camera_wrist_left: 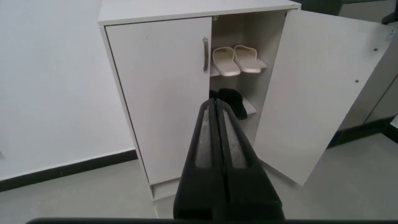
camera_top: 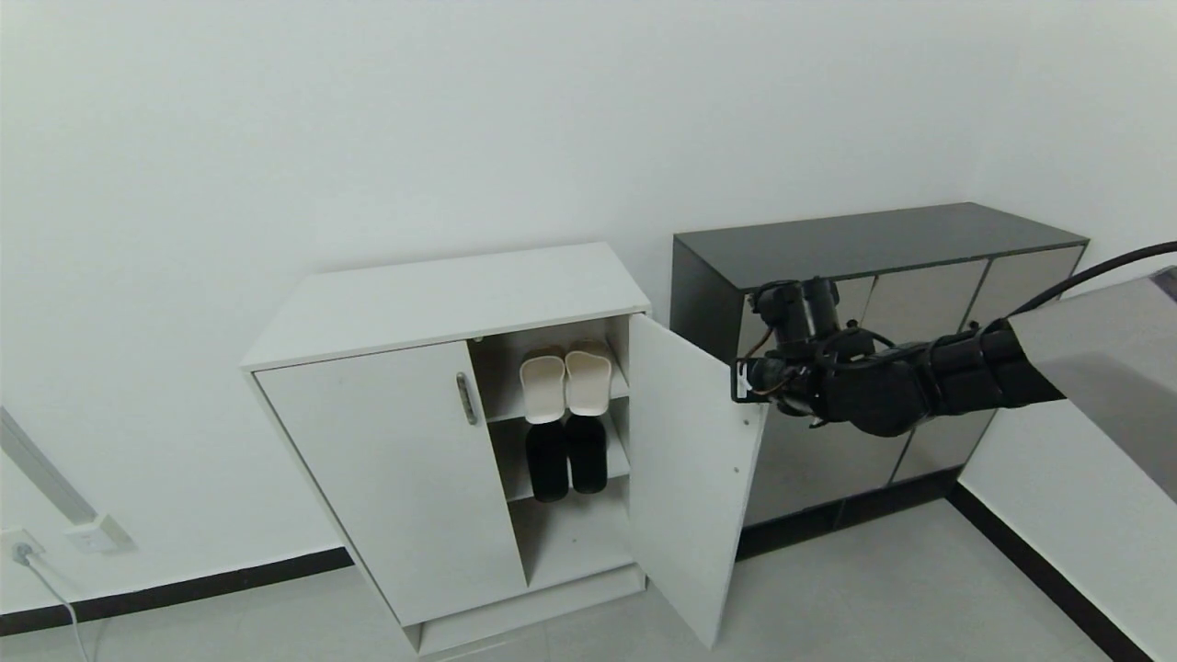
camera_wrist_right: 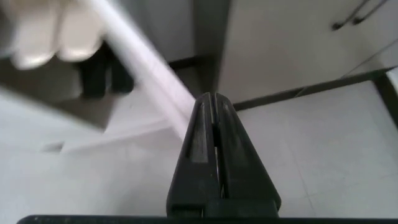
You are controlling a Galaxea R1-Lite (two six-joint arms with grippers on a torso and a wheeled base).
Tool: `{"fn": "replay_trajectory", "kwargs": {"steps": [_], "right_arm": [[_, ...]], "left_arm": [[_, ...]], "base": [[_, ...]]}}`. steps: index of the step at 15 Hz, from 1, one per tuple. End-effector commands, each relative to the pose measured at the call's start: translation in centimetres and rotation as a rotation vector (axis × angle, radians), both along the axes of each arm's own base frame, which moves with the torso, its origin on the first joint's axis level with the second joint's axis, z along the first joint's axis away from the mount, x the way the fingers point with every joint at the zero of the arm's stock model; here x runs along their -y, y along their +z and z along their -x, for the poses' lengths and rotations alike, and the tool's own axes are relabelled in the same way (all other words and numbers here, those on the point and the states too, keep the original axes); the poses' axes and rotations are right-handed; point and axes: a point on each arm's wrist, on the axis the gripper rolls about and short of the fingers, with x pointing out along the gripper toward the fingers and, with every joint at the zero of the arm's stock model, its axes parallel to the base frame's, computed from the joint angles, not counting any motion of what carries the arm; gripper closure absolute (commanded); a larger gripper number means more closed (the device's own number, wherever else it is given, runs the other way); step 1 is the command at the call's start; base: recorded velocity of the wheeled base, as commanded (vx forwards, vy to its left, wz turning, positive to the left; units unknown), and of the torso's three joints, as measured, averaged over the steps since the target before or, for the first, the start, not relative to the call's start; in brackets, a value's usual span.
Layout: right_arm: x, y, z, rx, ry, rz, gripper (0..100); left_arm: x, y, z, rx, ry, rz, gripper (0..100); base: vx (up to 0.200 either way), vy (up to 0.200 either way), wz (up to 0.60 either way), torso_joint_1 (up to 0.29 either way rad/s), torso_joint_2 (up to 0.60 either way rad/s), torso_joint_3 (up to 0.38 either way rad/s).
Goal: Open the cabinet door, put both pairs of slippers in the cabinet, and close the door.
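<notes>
Inside the white cabinet, the white slippers lie on the upper shelf and the black slippers on the shelf below. Its right door stands open; the left door is shut. At the right door's outer edge, near the top, is the right tool, fingers pressed together; whether it touches cannot be told. The left tool, also pressed together, hangs before the cabinet, apart from it. A dark cabinet stands just beside.

Door edge just ahead of right gripper tip is blurred, white slippers beyond it too. Black slippers partly hidden behind left gripper tip, heels unreadable.
</notes>
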Motion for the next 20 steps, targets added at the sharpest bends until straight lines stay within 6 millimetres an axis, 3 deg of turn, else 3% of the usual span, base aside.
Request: {"fn": "replay_trajectory", "kwargs": {"steps": [1, 3, 5, 10, 16, 20], "right_arm": [[-2.2, 2.3, 4.9, 0.019, 0.104, -0.017, 100], [-3.2, 3.0, 7.3, 0.039, 0.16, -0.033, 100], [-2.7, 3.0, 8.0, 0.068, 0.198, -0.041, 100], [-2.5, 1.8, 8.8, 0.143, 0.282, 0.031, 100], [-2.9, 0.4, 10.0, 0.095, 0.356, 0.036, 100], [-2.6, -1.1, 10.4, 0.105, 0.402, 0.012, 100]], "left_arm": [[0.0, 0.0, 0.0, 0.0, 0.002, 0.0, 100], [0.0, 0.0, 0.0, 0.002, 0.002, 0.0, 100], [0.0, 0.0, 0.0, 0.002, 0.002, 0.0, 100], [0.0, 0.0, 0.0, 0.002, 0.004, -0.001, 100], [0.0, 0.0, 0.0, 0.002, 0.004, -0.001, 100], [0.0, 0.0, 0.0, 0.0, 0.004, -0.002, 100]], "base": [[0.0, 0.0, 0.0, 0.0, 0.0, 0.0], [0.0, 0.0, 0.0, 0.0, 0.0, 0.0], [0.0, 0.0, 0.0, 0.0, 0.0, 0.0], [0.0, 0.0, 0.0, 0.0, 0.0, 0.0], [0.0, 0.0, 0.6, 0.003, 0.0, 0.0], [0.0, 0.0, 0.0, 0.0, 0.0, 0.0]]}}
